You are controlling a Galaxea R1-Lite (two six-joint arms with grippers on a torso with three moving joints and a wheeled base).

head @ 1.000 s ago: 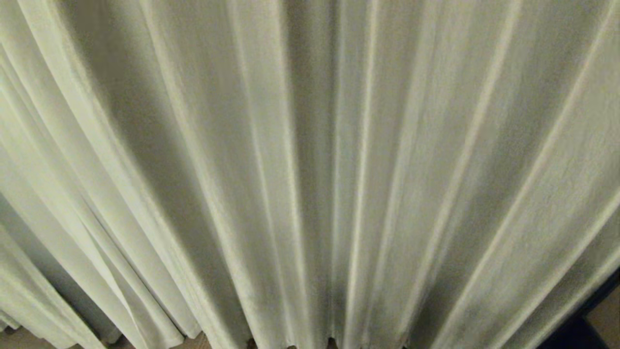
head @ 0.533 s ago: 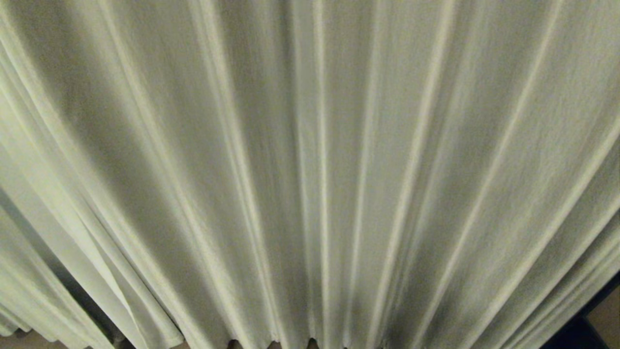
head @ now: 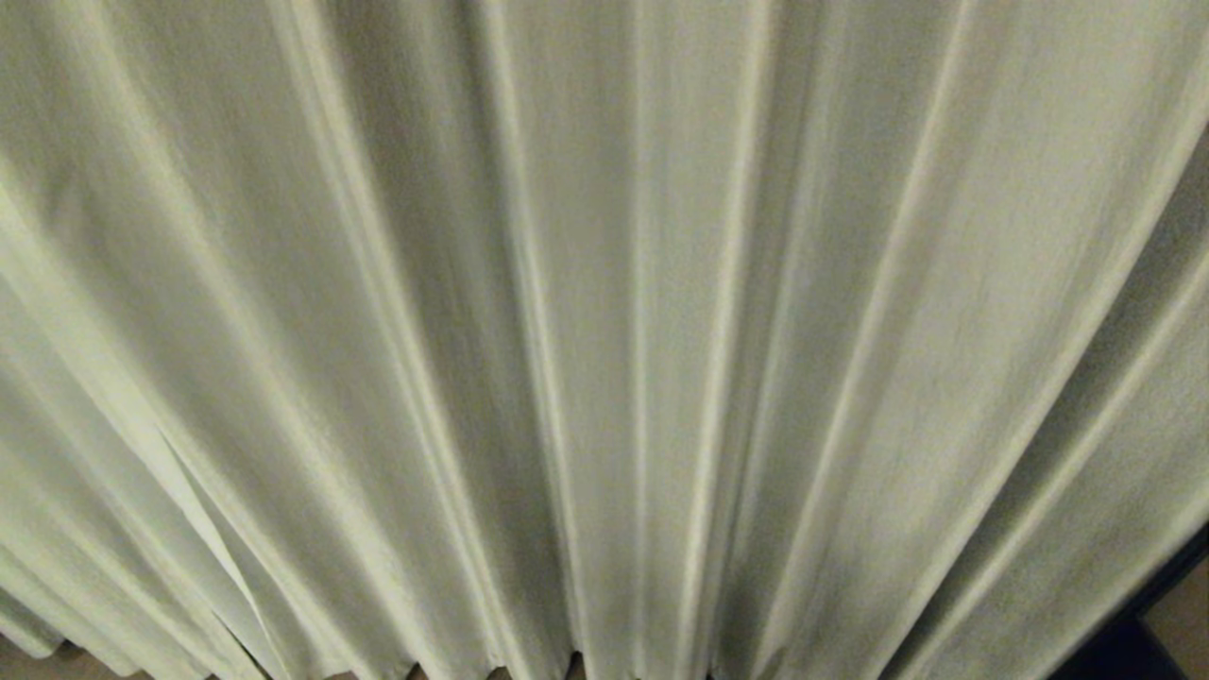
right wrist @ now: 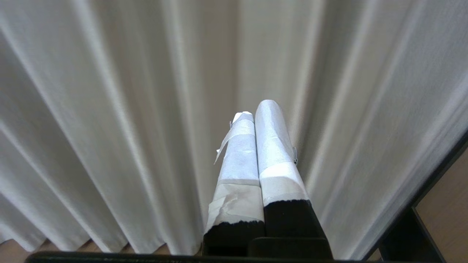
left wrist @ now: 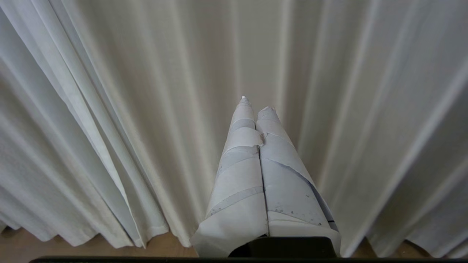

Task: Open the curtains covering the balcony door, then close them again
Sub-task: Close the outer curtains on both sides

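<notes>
The cream-white pleated curtains (head: 604, 340) hang drawn across the whole head view, and neither gripper shows there. My left gripper (left wrist: 256, 104) has white-taped fingers pressed together on nothing, pointing at the curtains (left wrist: 146, 109) a little short of the fabric. A hemmed panel edge (left wrist: 140, 233) overlaps the folds beside it. My right gripper (right wrist: 256, 109) is also shut and empty, facing the curtains (right wrist: 109, 109). The balcony door is hidden behind the fabric except for a dark frame strip (right wrist: 413, 223) at the curtain's right edge.
A wooden floor (left wrist: 73, 252) shows under the wavy hem. Past the dark frame (head: 1124, 652) at the lower right lies a tan surface (right wrist: 446, 204).
The curtain folds have swayed sideways in the head view, the overlapping panel edge barely shifting, while the dark frame at the lower right stayed in place.
</notes>
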